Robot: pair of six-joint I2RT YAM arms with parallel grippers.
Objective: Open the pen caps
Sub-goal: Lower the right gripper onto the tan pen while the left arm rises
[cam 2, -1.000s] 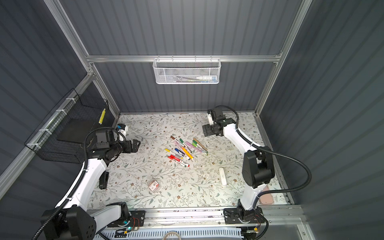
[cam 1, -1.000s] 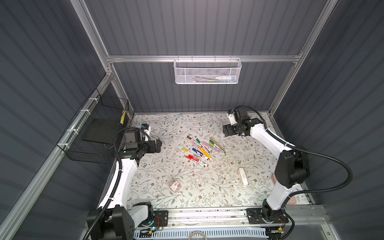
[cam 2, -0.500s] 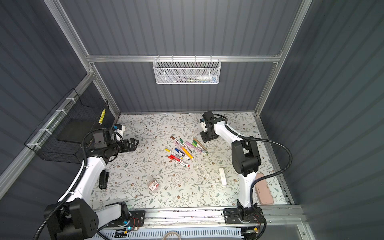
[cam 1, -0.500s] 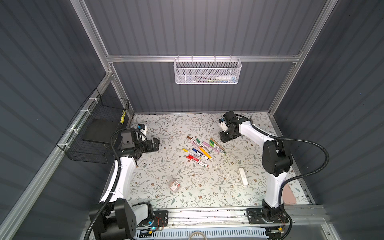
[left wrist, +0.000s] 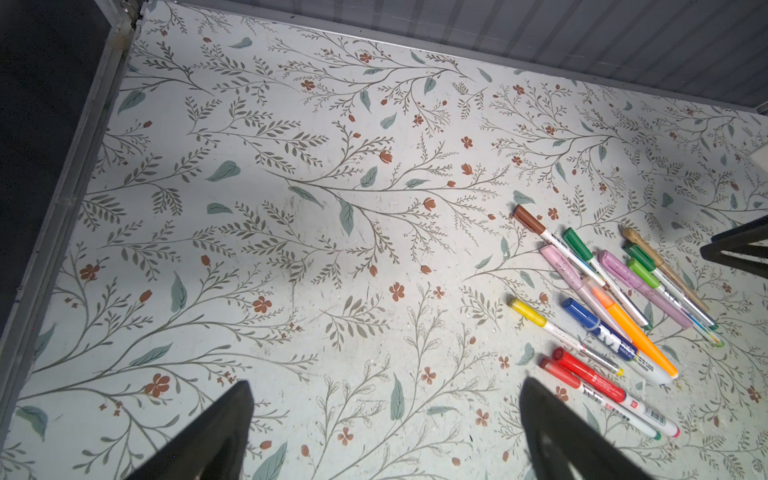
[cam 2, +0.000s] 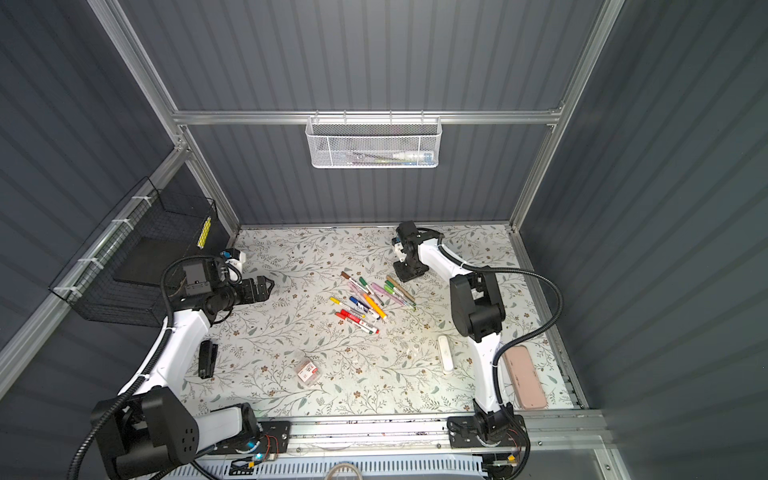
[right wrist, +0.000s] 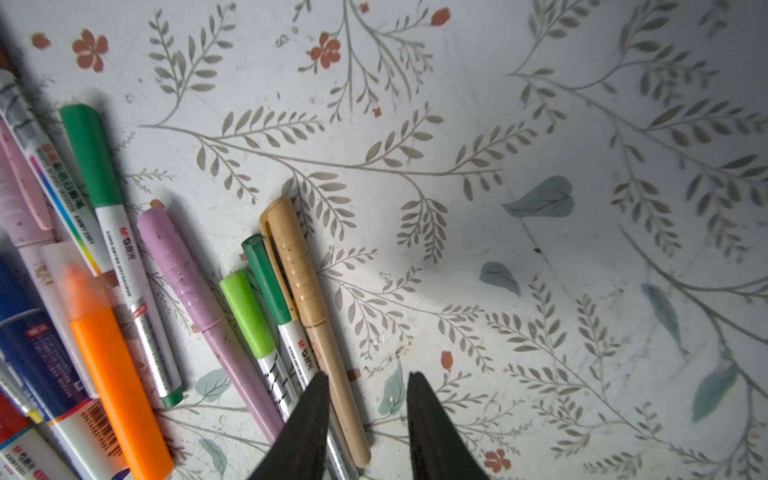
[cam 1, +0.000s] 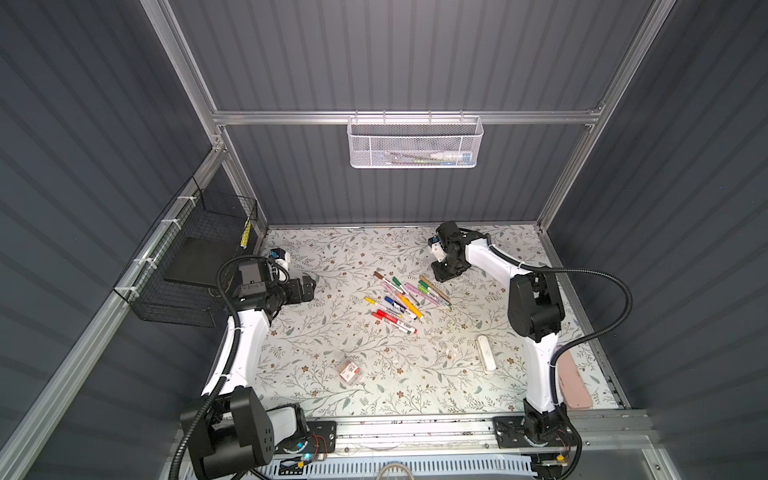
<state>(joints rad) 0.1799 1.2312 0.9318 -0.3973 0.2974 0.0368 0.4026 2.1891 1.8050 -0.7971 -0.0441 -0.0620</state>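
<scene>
I see the pens (cam 1: pixel 405 301) lying loose in a bunch near the middle of the bench (cam 1: pixel 415 374). Each of the pen caps (left wrist: pixel 577 244) I can make out is seated on its pen. In both top views the pens lie nearly parallel. Their long axes run on a diagonal from far-left to near-right, with the capped ends at the far-left, toward the back wall.

Through the left wrist camera I pick out the brown cap (left wrist: pixel 528 218) furthest out. Closer in are the pink cap (left wrist: pixel 559 264), the yellow cap (left wrist: pixel 525 311) and the blue cap (left wrist: pixel 579 313), then two red caps (left wrist: pixel 571 363) side by side at the near edge.

My right tool (cam 1: pixel 446 272) hangs nose-down just beyond the far-right edge of the bunch. In its own wrist view the right tool (right wrist: pixel 368 376) has its jaws a little apart, with the end of the tan pen showing between them, grasping nothing. One finger (right wrist: pixel 305 428) overlaps the barrel of the tan pen (right wrist: pixel 328 357), and I cannot tell whether it touches. The tan cap (right wrist: pixel 291 257) points away from the tool. The dark green cap (right wrist: pixel 266 278) and the light green cap (right wrist: pixel 245 311) lie just beside it, parallel to it.

My left tool (cam 1: pixel 309 286) sits well apart from the pens on the left side, aimed toward them. Its jaws are spread wide and hold nothing.

The white case (cam 1: pixel 486 354) lies near the right arm, apart from the bunch.
</scene>
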